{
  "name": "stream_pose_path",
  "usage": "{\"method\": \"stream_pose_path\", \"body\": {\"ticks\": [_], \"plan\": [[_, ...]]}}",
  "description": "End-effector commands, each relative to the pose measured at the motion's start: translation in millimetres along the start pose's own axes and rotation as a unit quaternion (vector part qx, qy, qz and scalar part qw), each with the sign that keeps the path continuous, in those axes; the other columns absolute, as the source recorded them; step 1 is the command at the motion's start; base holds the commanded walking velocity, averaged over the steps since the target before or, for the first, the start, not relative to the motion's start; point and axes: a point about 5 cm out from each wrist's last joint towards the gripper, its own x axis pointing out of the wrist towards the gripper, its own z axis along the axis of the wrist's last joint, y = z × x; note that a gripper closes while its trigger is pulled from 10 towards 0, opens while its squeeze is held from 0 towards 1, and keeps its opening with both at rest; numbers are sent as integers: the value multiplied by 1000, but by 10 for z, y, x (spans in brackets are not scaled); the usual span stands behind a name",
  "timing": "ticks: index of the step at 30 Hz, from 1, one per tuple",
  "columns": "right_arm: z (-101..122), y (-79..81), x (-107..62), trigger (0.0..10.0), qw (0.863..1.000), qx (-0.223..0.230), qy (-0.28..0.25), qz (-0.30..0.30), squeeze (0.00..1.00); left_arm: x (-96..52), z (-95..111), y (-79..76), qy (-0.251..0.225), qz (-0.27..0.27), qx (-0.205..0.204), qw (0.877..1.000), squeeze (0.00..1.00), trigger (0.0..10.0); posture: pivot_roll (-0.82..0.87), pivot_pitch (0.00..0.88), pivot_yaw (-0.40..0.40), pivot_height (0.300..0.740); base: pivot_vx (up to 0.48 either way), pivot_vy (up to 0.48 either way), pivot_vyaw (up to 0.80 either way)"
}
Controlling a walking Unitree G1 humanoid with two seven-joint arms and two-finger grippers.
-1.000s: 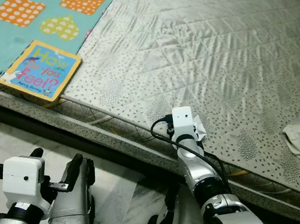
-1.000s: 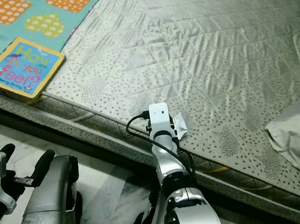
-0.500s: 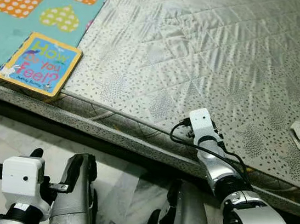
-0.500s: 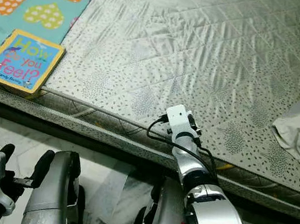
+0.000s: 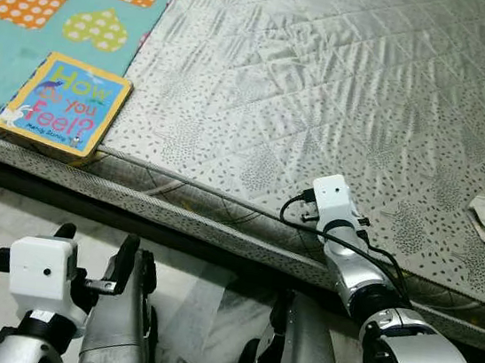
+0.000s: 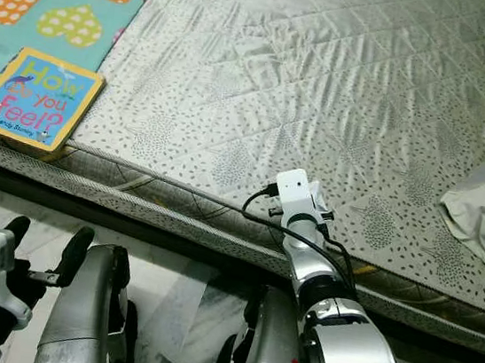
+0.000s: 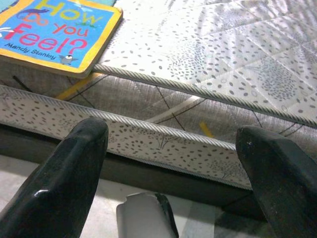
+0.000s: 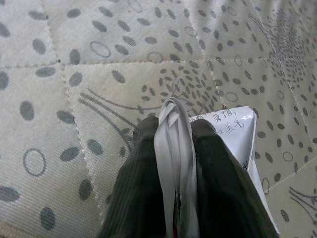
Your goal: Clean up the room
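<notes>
The left gripper (image 7: 171, 148) is held high over the floor, fingers spread wide and empty — a book (image 5: 62, 107) is lying ahead of it on the mattress (image 5: 328, 76) edge. The right gripper (image 8: 174, 130) is pinching a folded white paper (image 8: 225, 130) tight, down against the mattress near its front edge.

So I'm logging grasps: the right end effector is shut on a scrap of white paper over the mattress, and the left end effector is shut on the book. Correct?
Not quite. The left end effector is open, holding nothing, by the mattress edge, as the left wrist view shows; the book lies untouched on the mattress corner. The right end effector is indeed shut on the white paper.
</notes>
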Motion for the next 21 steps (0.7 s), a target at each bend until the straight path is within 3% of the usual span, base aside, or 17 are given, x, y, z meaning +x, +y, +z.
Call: {"method": "stream_pose_path", "body": {"ticks": [1, 4, 7, 9, 10, 11, 14, 21], "plan": [[-102, -55, -10, 0, 1000, 10, 18, -3, 0, -14, -58, 13, 15, 4, -3, 1000, 0, 10000, 236, 287, -130, 566, 0, 0, 0], [-137, -82, -16, 0, 999, 26, 23, -4, 0, 46, -50, 3, 8, 1, -4, 1000, 0, 10000, 231, 270, -130, 566, 0, 0, 0], [-128, -95, -9, 0, 995, 100, 28, 5, 0, 122, -47, 14, 0, -1, -4, 1000, 0, 10000, 220, 240, -131, 566, 0, 0, 0], [-103, -95, -4, 0, 993, 116, 24, 8, 0, 132, -46, 19, -2, -1, -4, 1000, 0, 10000, 220, 240, -131, 566, 0, 0, 0], [-25, -87, 11, 0, 988, 150, 12, 18, 0, 208, -45, 34, -10, -2, -3, 1000, 0, 10000, 199, 200, -131, 566, 0, 0, 0], [-25, -87, 11, 0, 988, 150, 12, 18, 0, 208, -45, 34, -10, -2, -3, 1000, 0, 10000, 199, 200, -131, 566, 0, 0, 0], [97, -67, 17, 0, 977, 208, -22, 39, 0, 336, -29, 39, -26, -4, -1, 1000, 0, 10000, 175, 149, -129, 566, 0, 0, 0], [154, -30, -56, 0, 965, 236, -85, 82, 0, 571, 22, 98, -60, 0, 7, 998, 0, 10000, 139, 72, -121, 566, 0, 0, 0]]}}
